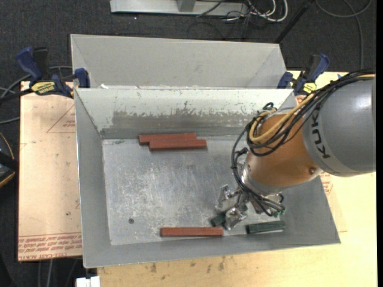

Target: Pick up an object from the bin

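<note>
Five small bars lie in the bin (149, 178), with the fingers (232, 211) down near its floor beside three of them.
A dark green bar (265, 226) lies just right of the fingers, another is partly hidden by them, and a red-brown bar (191, 232) lies just left of them. A pair of red-brown bars (172, 141) sits well beyond, by the far wall. I can't tell from here whether the fingers are spread or closed. It looks like the reaching-in step. Next they'd need to straddle one bar squarely, close on it and lift.
</note>
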Robot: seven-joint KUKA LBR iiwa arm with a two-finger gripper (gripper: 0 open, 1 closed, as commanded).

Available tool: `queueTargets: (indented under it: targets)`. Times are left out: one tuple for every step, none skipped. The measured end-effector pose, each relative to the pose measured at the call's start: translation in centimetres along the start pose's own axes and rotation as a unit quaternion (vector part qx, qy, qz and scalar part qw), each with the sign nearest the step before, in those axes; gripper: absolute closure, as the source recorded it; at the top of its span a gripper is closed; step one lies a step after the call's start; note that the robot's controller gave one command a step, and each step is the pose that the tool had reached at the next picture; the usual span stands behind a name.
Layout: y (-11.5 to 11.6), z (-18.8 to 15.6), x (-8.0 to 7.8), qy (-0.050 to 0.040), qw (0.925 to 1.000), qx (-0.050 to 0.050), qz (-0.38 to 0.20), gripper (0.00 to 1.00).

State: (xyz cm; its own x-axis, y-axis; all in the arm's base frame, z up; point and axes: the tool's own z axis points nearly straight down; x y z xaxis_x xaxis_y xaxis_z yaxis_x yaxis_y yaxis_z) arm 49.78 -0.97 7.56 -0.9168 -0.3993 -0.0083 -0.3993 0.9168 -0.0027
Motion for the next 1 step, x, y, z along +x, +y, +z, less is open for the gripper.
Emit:
queueTargets:
  targets:
    - [1.93,-14.18,-0.59,0.0026,1.0,-0.001,0.001,1.0]
